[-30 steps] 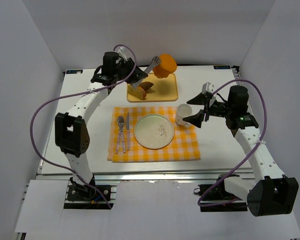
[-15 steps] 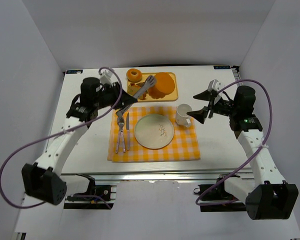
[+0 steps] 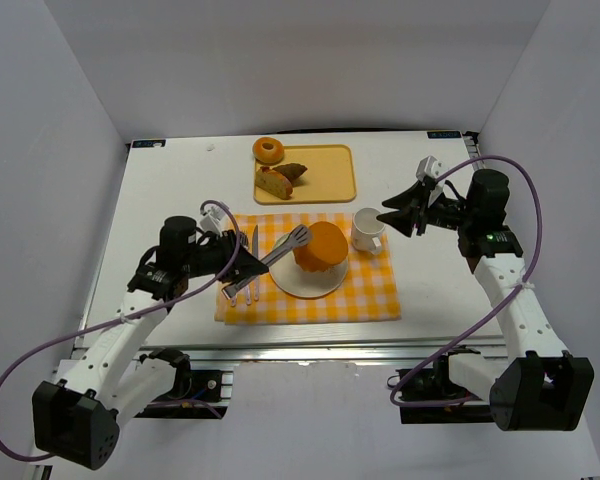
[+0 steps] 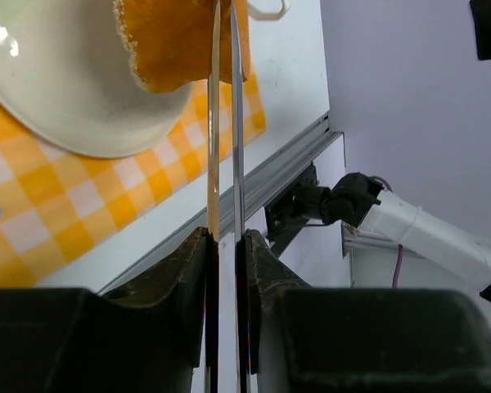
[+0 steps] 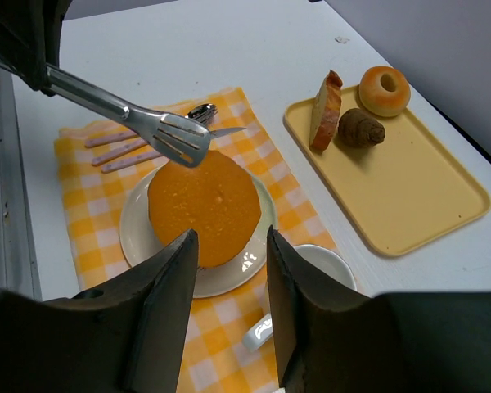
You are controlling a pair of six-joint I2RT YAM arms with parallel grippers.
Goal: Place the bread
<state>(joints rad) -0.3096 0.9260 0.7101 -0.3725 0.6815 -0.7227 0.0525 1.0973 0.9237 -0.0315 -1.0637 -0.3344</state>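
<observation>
The bread [image 3: 320, 245], a thick round orange-brown bun, is held by the tongs just above the white plate [image 3: 285, 277] in the middle of the checked cloth. My left gripper [image 3: 230, 272] is shut on the handles of metal tongs [image 3: 270, 258], whose tips lie at the bun's left edge. In the left wrist view the tong arms [image 4: 225, 147] run from my fingers up across the bread [image 4: 168, 41], pinching it. My right gripper [image 3: 392, 218] hangs open beside the cup, looking down on the bread [image 5: 203, 205] and plate [image 5: 135, 233], nothing between its fingers [image 5: 229, 233].
A white cup [image 3: 365, 230] stands right of the plate on the yellow checked cloth [image 3: 370, 295]. A fork and knife [image 5: 123, 151] lie left of the plate. At the back, a yellow tray [image 3: 330, 175] holds bread slices [image 3: 280, 180]; a donut [image 3: 269, 150] sits at its corner.
My left arm swung the tongs and bread from above the tray forward and down to just above the plate. The right gripper shifted slightly back and up near the cup.
</observation>
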